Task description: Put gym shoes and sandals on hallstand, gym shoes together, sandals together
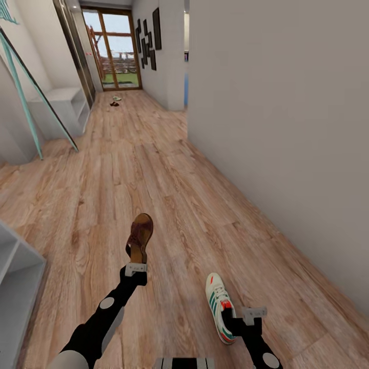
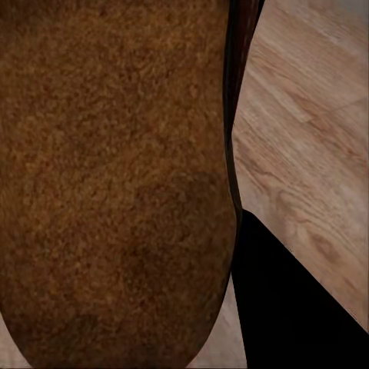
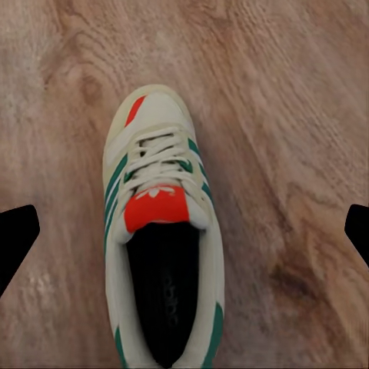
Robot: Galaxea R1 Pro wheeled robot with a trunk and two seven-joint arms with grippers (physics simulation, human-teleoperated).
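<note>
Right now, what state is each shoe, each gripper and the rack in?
sandal: held off the floor in the left gripper, gripped at one end.
gym shoe: on the floor between the right gripper's open fingers, not held, upright, laces up.
second gym shoe and second sandal: on the corridor floor far down the hall.
hallstand: by the left wall, no shoes on it that I can see.

Left arm: glossy black, rounded segments; a pale grey round disc on the forearm side; the upper part near the shoulder turns light grey.
Left pincer: light grey, flat bracket-like block with small dark screw dots, on a black wrist.
Right arm: black, chunky; a grey round disc low on the forearm.
Right pincer: pale grey bracket with dark screw dots; its fingers show as plain black angular tips.
Trunk: grey plate with black stripes.
</note>
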